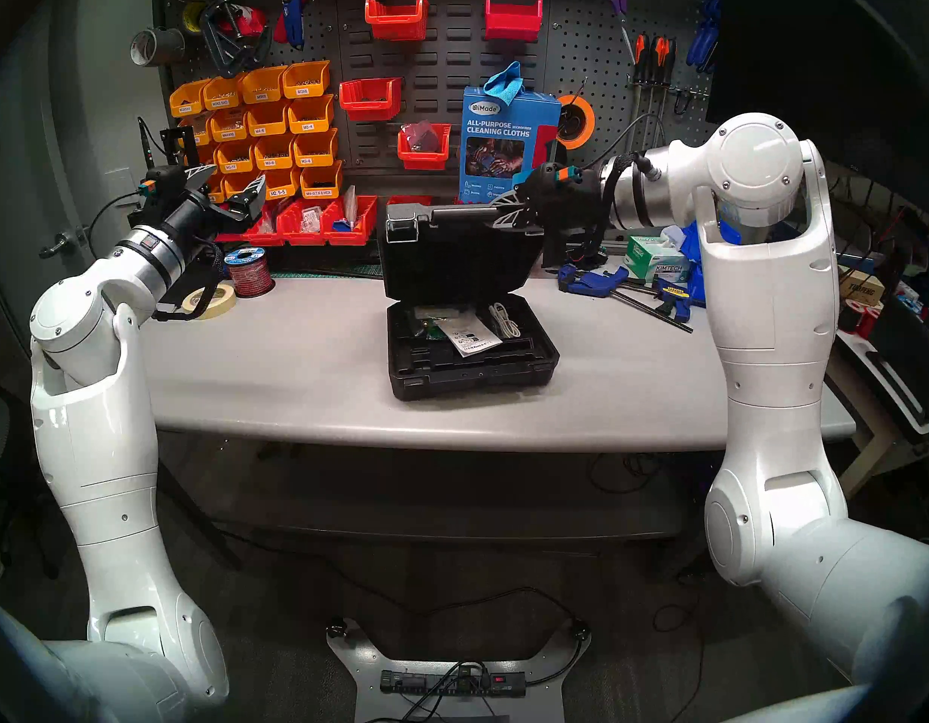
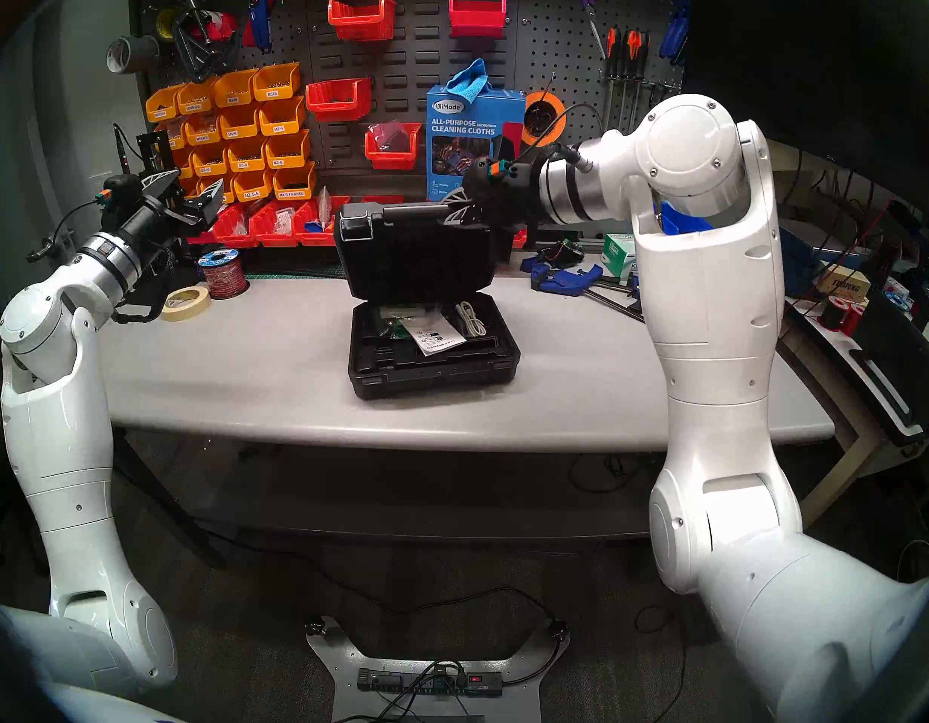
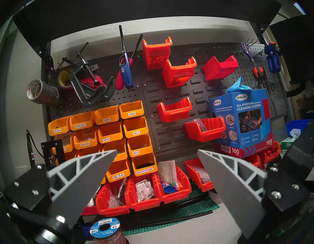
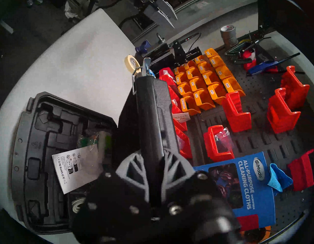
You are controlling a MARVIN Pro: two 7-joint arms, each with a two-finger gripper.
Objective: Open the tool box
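Note:
The black tool box (image 1: pixel 472 364) lies on the grey table with its lid (image 1: pixel 452 260) standing nearly upright over the back of its base. My right gripper (image 1: pixel 506 210) is shut on the moulded handle (image 4: pixel 147 115) at the lid's top edge, reaching in from the right. A silver latch (image 1: pixel 402 226) hangs at the lid's left corner. Inside the base lie a white leaflet (image 1: pixel 470 336) and a coiled white cable (image 1: pixel 504 320). My left gripper (image 1: pixel 230 182) hangs open and empty, high at the far left, facing the pegboard; the left wrist view shows its fingers (image 3: pixel 92 169) spread wide.
A masking tape roll (image 1: pixel 212 299) and a red wire spool (image 1: pixel 249 270) sit under my left arm. Blue clamps (image 1: pixel 608 281) and a tissue box (image 1: pixel 655 257) lie right of the case. Red bins (image 1: pixel 316 221) and a blue cleaning-cloth box (image 1: pixel 504 137) stand behind it.

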